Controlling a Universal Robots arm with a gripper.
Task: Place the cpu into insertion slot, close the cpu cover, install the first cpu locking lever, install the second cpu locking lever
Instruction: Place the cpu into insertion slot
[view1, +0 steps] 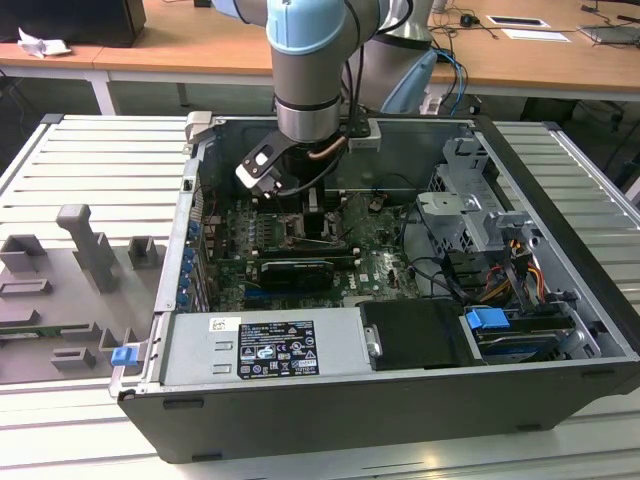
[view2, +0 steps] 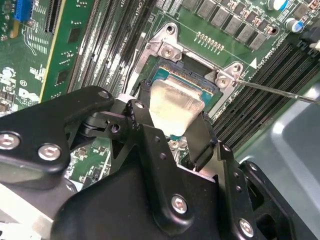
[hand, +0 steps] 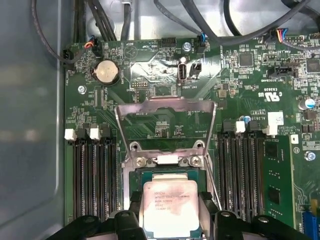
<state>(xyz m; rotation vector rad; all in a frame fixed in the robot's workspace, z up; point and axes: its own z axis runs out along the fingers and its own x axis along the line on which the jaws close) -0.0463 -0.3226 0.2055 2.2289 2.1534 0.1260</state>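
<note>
**A:** How does the arm stand?

**B:** The arm (view1: 310, 60) comes straight down into the open computer case (view1: 350, 425), which lies on its side on the slatted desk (view1: 80, 160). The wrist hangs just above the green board, and the jaws point down at the middle of it.

**A:** And the jaws themselves?

**B:** They are closed on the cpu (view2: 176, 105). In the second wrist view, black fingers (view2: 202, 142) press against two opposite edges, with the pale metal top facing up between them.

**A:** So where is the chip?

**B:** It is right over the insertion slot (view2: 187, 76), whose dark bed and silvery rim show just past the tips of the jaws. I cannot tell whether it is seated or a shade above.

**A:** What does the first wrist view add?

**B:** It shows the cpu cover (hand: 167, 101) swung open off the slot, on the far side of the slot from the jaws. Black memory slots (hand: 95, 175) run along both sides of the jaws. A round coin cell (hand: 106, 71) sits further out, beyond the cover.

**A:** And the second wrist view?

**B:** It shows a thin locking lever (view2: 280, 92) reaching out from the slot's corner, across the memory slots beside the jaws.

**A:** What else is in the case?

**B:** The exterior view takes in the rest. A grey power supply (view1: 260, 345) lies along the wall nearest the camera. A metal drive cage (view1: 470, 200) and loose cables (view1: 440, 275) sit off to one side of the jaws. Outside the case, grey fixture blocks (view1: 85, 245) stand on the desk, well apart from the jaws.
</note>
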